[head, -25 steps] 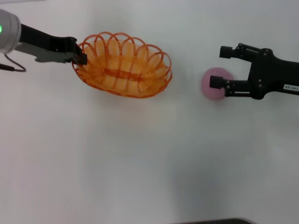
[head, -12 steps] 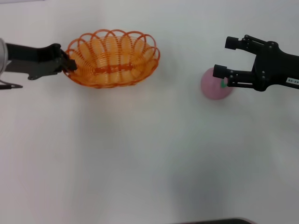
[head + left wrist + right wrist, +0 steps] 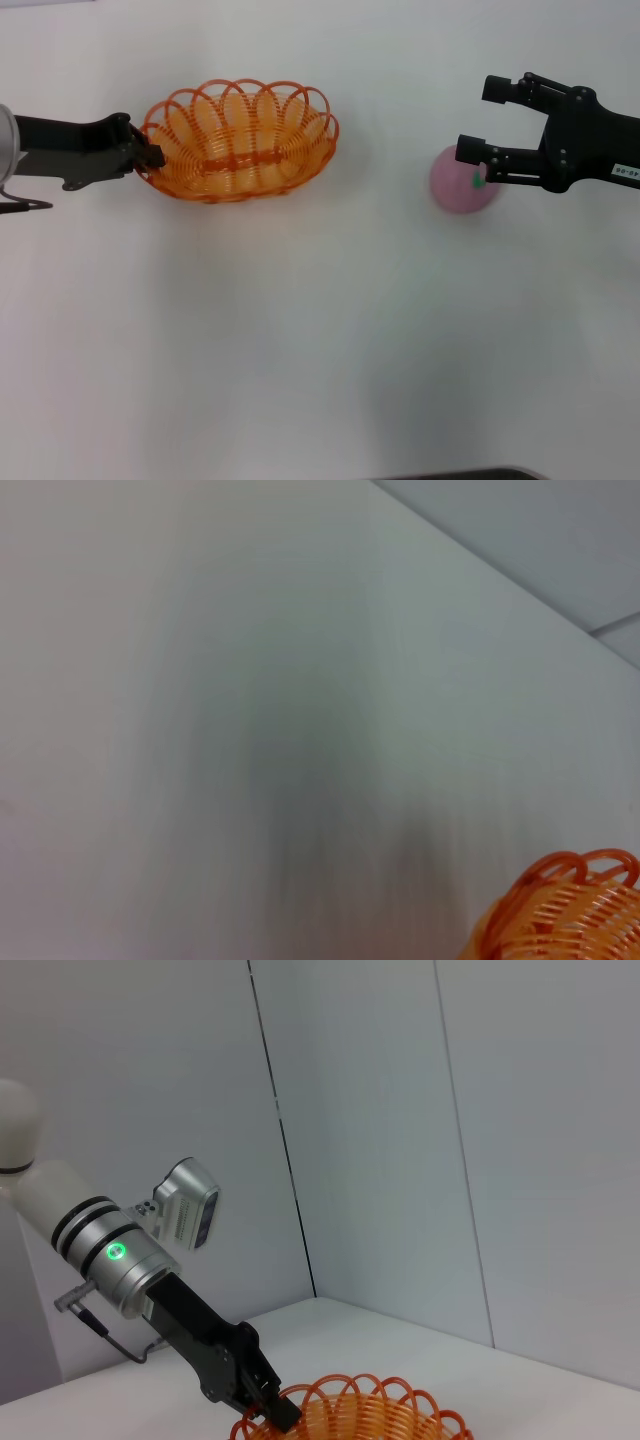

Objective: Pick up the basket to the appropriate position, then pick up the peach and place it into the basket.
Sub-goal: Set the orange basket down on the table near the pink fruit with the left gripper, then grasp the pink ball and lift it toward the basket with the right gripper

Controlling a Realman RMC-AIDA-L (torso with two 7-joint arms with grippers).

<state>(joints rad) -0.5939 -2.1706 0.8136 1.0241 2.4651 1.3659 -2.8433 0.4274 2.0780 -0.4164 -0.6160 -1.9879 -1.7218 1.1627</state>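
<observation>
The orange openwork basket is at the back left of the white table. My left gripper is shut on the basket's left rim. The basket's rim also shows in the left wrist view, and in the right wrist view with the left gripper clamped on it. The pink peach, with its green leaf mark, lies on the table at the right. My right gripper is open, just behind and right of the peach, and one fingertip overlaps the peach's far edge.
The white table spreads bare between the basket and the peach and toward the front. A grey wall stands behind the table. A dark edge shows at the bottom of the head view.
My left gripper has pulled the basket to the left and levelled it. My right gripper has moved back and right, off the peach's middle. Both barely moved in the last half second.
</observation>
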